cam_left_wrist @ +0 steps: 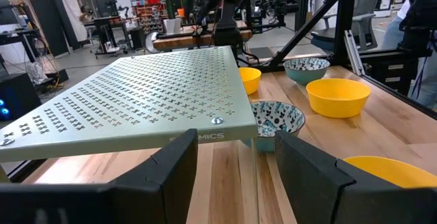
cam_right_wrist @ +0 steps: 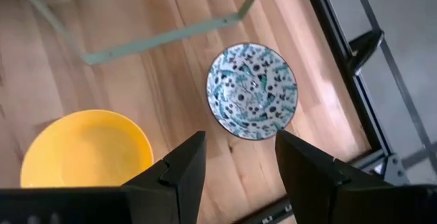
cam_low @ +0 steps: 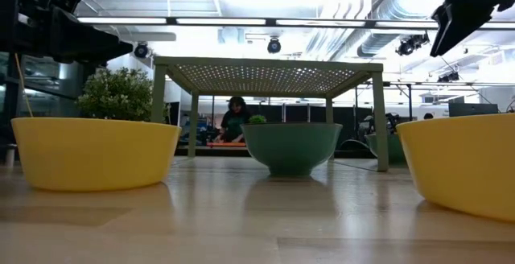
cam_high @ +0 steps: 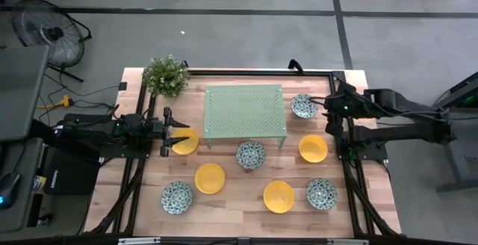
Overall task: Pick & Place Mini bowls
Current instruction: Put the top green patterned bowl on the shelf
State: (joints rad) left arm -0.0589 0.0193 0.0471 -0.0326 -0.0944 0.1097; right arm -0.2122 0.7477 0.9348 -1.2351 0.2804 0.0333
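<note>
Trouble on the left would come from the left gripper point(cam_high: 179, 134), fingers partly open and empty just beside a yellow bowl point(cam_high: 185, 141): a shallow approach could shove it into the green stand point(cam_high: 245, 110). Farther right, the right gripper point(cam_high: 324, 109) hangs with fingers apart above a patterned bowl point(cam_high: 303, 105) by the stand's leg; an off-centre descent might clip its rim and tip it.

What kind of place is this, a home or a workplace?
Probably a robotics lab or workshop: exposed ceiling ducts, a floor fan on grey concrete, and a person at a workbench behind the wooden table.

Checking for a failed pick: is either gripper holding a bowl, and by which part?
Neither. The left gripper and right gripper both stand open and empty; every mini bowl sits on the table.
</note>
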